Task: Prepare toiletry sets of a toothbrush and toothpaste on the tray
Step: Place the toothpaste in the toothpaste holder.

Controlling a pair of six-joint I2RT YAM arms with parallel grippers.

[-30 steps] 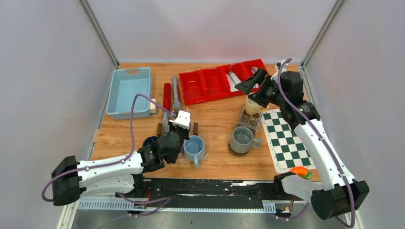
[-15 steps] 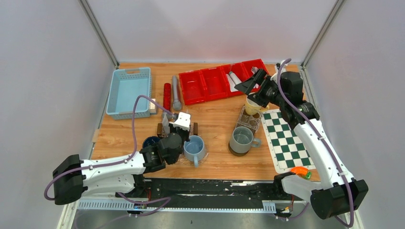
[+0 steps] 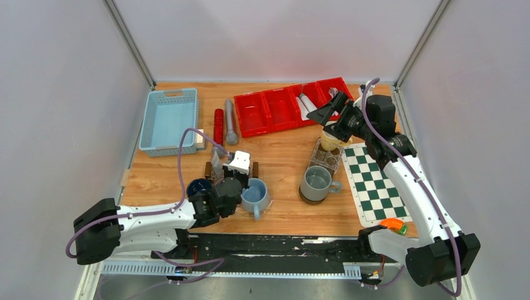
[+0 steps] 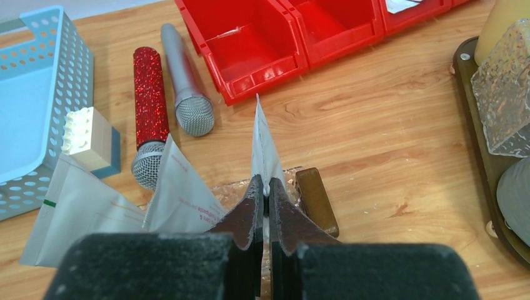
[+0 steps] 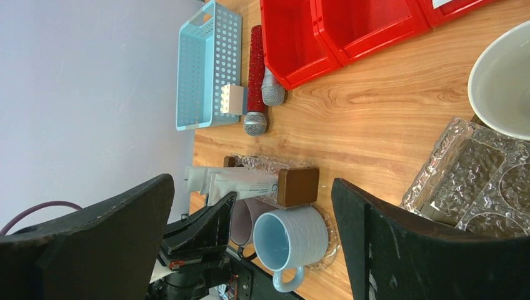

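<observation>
Pinched one toothpaste (image 4: 262, 147) by its flat end in the left tool (image 4: 264, 182), over the clear holder (image 4: 315, 200); held the right tool (image 5: 251, 184) spread near the tray (image 4: 250, 47). Needed next, probably: carrying it there.

Microphones (image 3: 230, 122) lie between basket (image 3: 145, 125) and compartmented tray (image 3: 253, 116).

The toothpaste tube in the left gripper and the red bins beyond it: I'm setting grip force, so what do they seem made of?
The toothpaste tube looks like soft, thin-walled plastic or laminate, matte white. Seen edge-on, it narrows to a flat seam above the left gripper, which pinches it nearly closed. The red bins look like rigid moulded plastic, semi-gloss, with smooth walls and a light sheen.
</observation>
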